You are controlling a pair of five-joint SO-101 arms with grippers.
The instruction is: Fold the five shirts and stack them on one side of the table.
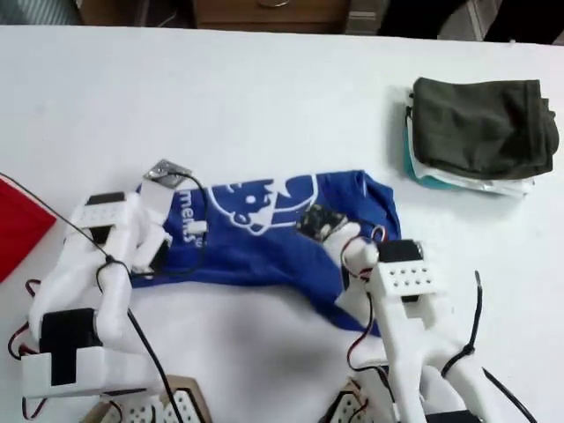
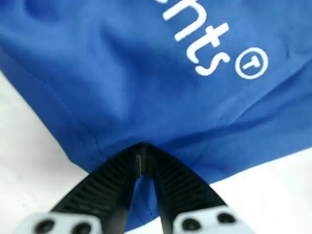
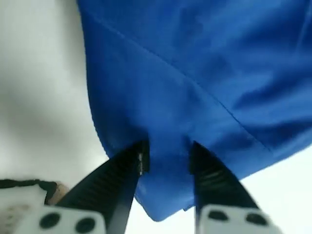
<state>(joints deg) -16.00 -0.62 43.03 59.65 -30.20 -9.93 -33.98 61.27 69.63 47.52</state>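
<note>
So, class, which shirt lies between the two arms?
The blue fabric shirt with white print, lying in the middle; the folded dark olive shirt tops a stack off to the side.

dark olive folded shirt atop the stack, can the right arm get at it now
Probably, if its reach allows: only bare white table separates the right gripper from the dark olive shirt, though its open jaws straddle the blue printed shirt.

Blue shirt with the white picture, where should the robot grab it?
Grab the blue fabric shirt by its near edge, coming from the robot's side. It lies flat, so only edges can be pinched, as the left gripper does.
</note>
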